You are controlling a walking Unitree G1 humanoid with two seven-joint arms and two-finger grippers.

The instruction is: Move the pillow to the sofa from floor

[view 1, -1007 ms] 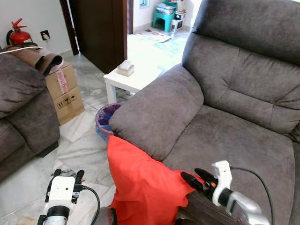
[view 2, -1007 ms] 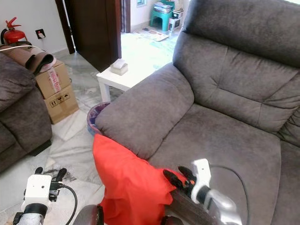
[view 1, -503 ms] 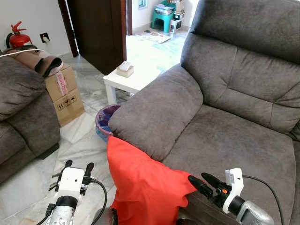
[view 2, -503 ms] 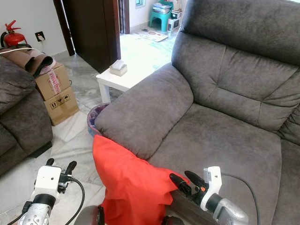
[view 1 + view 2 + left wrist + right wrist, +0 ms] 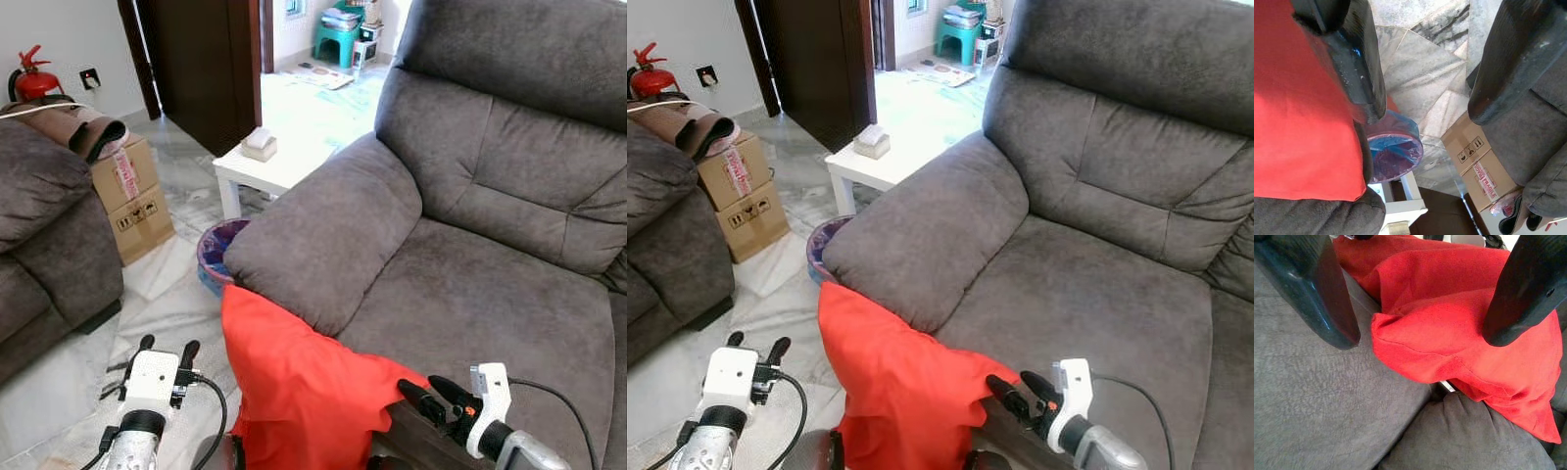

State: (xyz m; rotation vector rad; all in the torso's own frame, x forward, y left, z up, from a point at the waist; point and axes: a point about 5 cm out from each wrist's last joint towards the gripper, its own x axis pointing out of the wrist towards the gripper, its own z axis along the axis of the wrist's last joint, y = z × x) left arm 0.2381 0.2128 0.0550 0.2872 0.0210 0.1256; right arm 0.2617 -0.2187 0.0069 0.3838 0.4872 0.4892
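A red pillow stands on the floor, leaning against the front of the grey sofa under its armrest. One corner of the pillow rests on the seat's front edge. My right gripper is open just right of that corner, over the seat edge, with its fingers astride the corner and not touching it. Left of the pillow and well above the floor, my left gripper is open and holds nothing. The left wrist view has the pillow beside one finger.
A purple-lined bin sits on the marble floor between the armrest and a white side table with a tissue box. A cardboard box and a second grey sofa are to the left. A doorway opens behind.
My right gripper has drawn back a little from the pillow's corner toward the lower right. The left gripper has come closer to the pillow. The pillow stays put.
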